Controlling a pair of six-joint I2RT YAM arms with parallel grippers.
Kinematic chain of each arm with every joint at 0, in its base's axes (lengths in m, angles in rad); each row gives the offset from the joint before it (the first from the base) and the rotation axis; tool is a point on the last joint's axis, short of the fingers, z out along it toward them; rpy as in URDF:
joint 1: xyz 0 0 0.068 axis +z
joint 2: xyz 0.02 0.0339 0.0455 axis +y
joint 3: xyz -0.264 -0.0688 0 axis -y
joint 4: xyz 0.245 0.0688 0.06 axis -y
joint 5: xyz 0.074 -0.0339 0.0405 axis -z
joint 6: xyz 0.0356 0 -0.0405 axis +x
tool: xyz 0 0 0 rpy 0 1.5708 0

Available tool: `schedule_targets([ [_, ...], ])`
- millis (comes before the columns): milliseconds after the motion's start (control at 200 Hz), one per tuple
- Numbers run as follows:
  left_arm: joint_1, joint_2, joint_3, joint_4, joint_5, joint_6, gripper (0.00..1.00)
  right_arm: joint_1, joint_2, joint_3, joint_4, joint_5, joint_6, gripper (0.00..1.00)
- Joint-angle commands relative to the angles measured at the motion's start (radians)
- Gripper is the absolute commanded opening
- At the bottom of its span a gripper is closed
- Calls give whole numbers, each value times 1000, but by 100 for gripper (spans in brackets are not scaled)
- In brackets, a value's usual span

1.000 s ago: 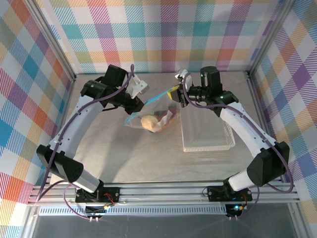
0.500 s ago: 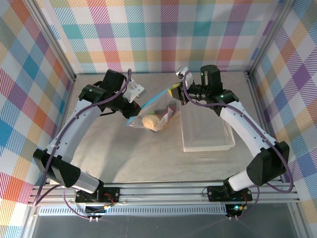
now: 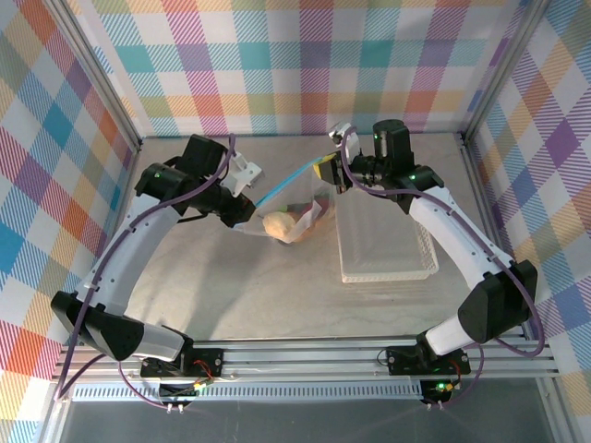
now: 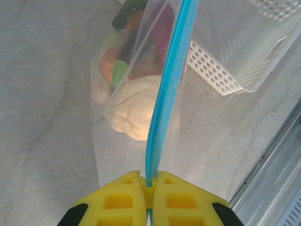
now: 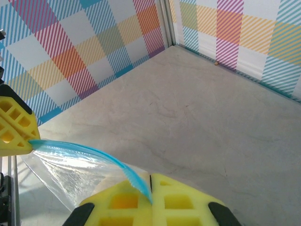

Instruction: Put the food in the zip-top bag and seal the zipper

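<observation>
the food (image 4: 131, 110) looks to be all inside the zip-top bag (image 4: 110, 160): a pale bread-like lump at the bottom, with orange, green and dark pieces piled beyond it. so the filling part appears done. the bag is strung up by its mouth between the two arms, near the middle of the table (image 3: 277, 295), just left of the white lattice basket (image 3: 388, 275). its belly sags toward the tabletop, though i cannot tell if it touches. the left gripper (image 4: 148, 181) has its yellow fingers pinched fully together on one end of the zipper (image 4: 164, 94). the right gripper (image 5: 149, 188) is likewise clamped tight on the other end, with the blue strip stretched fairly taut between them. from the left wrist view the strip reads as one pressed line close to the fingers, but further along its two halves may be apart. what seems left, then, is the sealing: one pinch running along the strip to the far end while the other anchors it. after that comes letting go.
</observation>
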Motion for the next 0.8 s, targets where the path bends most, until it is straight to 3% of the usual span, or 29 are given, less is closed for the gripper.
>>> schedule_targets([
  [0,21,-27,-32,-153,-46,-14,0,-36,3,56,80,57,27,0],
  [795,27,-63,-27,-193,-116,-87,0,-60,24,70,85,68,64,0],
])
